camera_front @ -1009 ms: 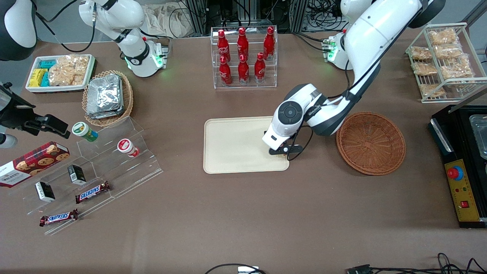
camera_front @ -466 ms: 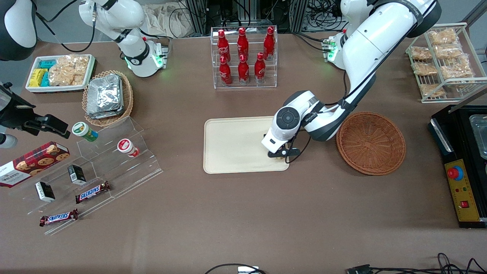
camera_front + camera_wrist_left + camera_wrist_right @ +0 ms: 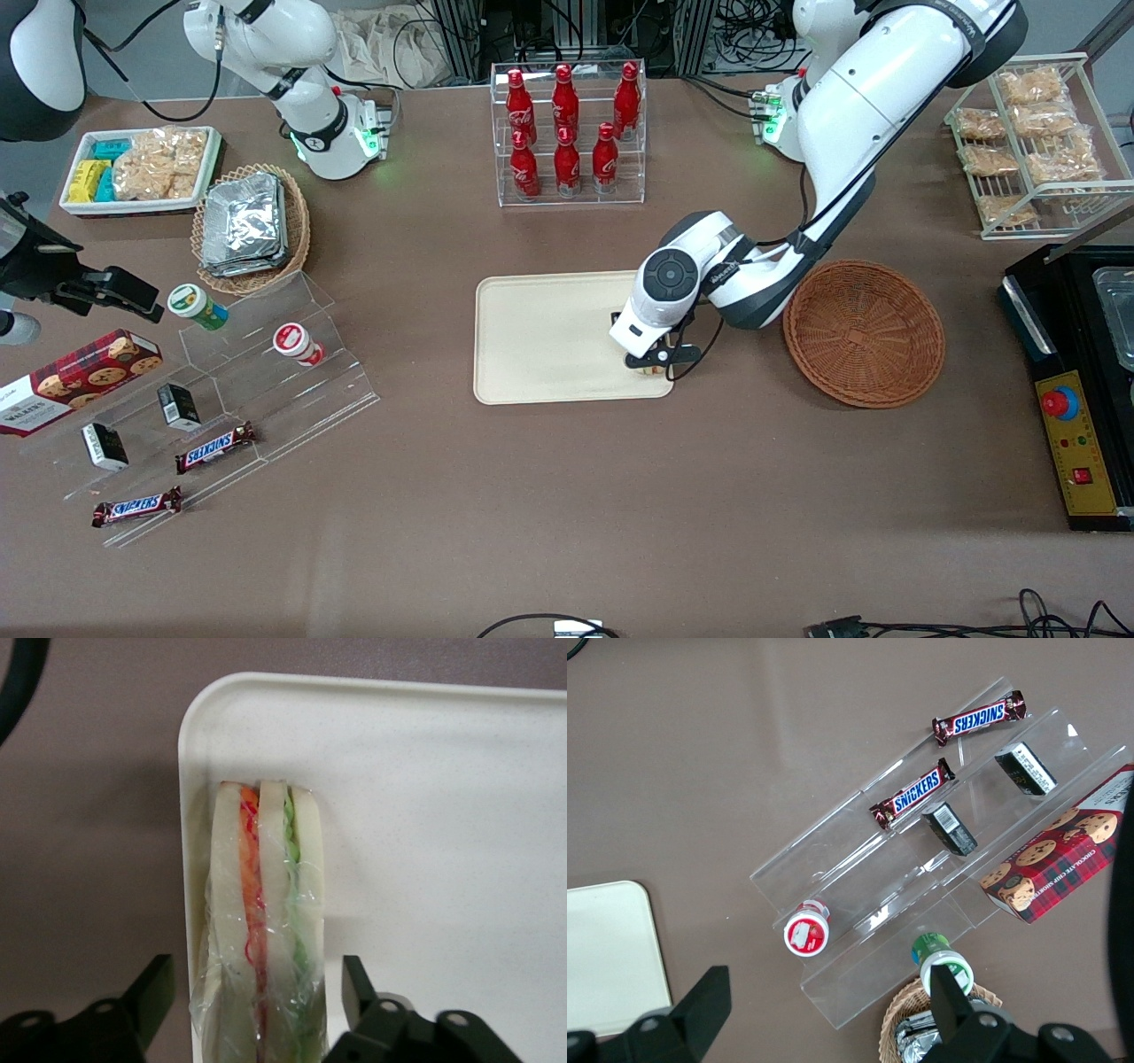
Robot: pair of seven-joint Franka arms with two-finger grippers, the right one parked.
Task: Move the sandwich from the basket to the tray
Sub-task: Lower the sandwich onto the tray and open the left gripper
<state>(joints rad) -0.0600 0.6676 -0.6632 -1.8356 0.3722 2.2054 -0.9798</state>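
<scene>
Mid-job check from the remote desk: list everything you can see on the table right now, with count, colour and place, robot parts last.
Clear-wrapped wedge sandwich: 1, pale bread with orange-red and green filling, on the tray's corner nearest the empty basket.
Flat rectangular plastic tray: 1, cream-beige, mid-table.
Round woven wicker basket: 1, reddish-brown, empty, beside the tray toward the working arm's end.
Cola bottles: 6, red, in a clear rack farther from the camera than the tray.
Foil packets: silver stack in a tan basket, toward the parked arm's end.
Snickers bars: 2, brown, by the clear stepped stand.
Biscuit box: 1, red tartan, beside that stand.
Claw: 1, black, open, astride the sandwich above the tray.
</scene>
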